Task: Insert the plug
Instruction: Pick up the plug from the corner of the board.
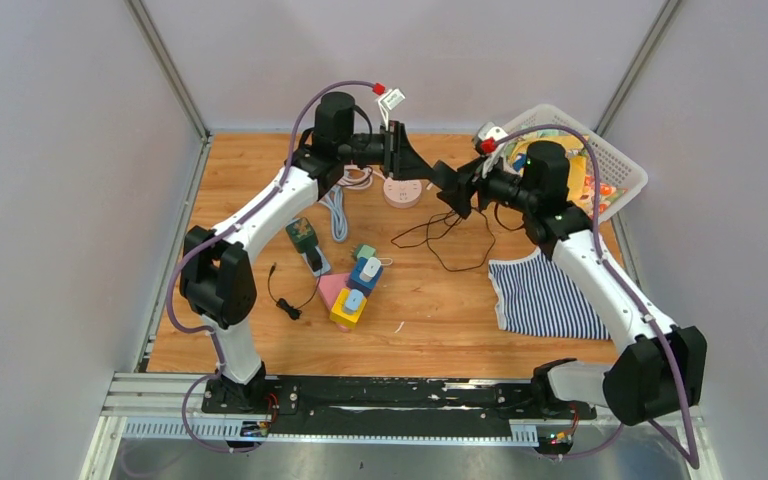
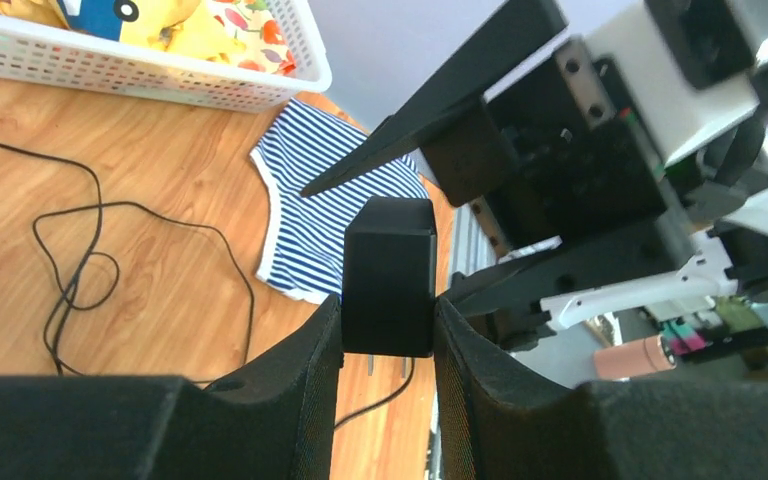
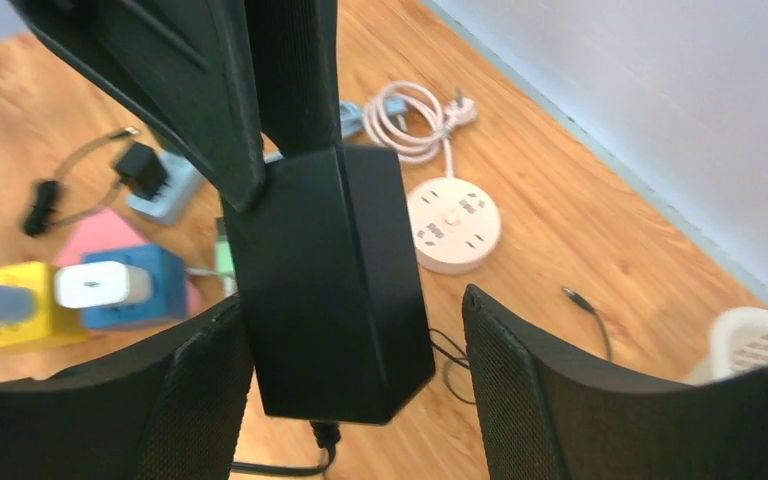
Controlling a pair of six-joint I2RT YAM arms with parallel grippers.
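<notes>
Top view: both arms are hanging nose to nose in the air over the back of the table (image 1: 250,160), just beside the round pink socket (image 1: 403,192). I'm guessing that is so the part can be regripped close to where it is going. Whatever is sitting between the two sets of jaws is blending black on black here. Only a thin black cord (image 1: 452,240) is trailing from that spot onto the wood. Left wrist view: the left jaws are squeezing the black plug block (image 2: 390,265) by its near end, both fingers (image 2: 310,360) pressing flat on its sides in a narrow, firm hold. The right jaws are straddling the far end, one finger above and one below, and I'm not managing to tell from here whether either is touching. Right wrist view: the right jaws are standing fairly wide. The block is lying against the finger on the view's left, with clear wood showing between it and the other finger (image 3: 540,390), so nothing is clamping on that side and the left jaws are doing all the carrying. The socket is sitting on the table below and beyond the block, well apart from it. The prongs are showing just under the block in the left wrist view. The cord's exit is showing under the block in the right wrist view.
</notes>
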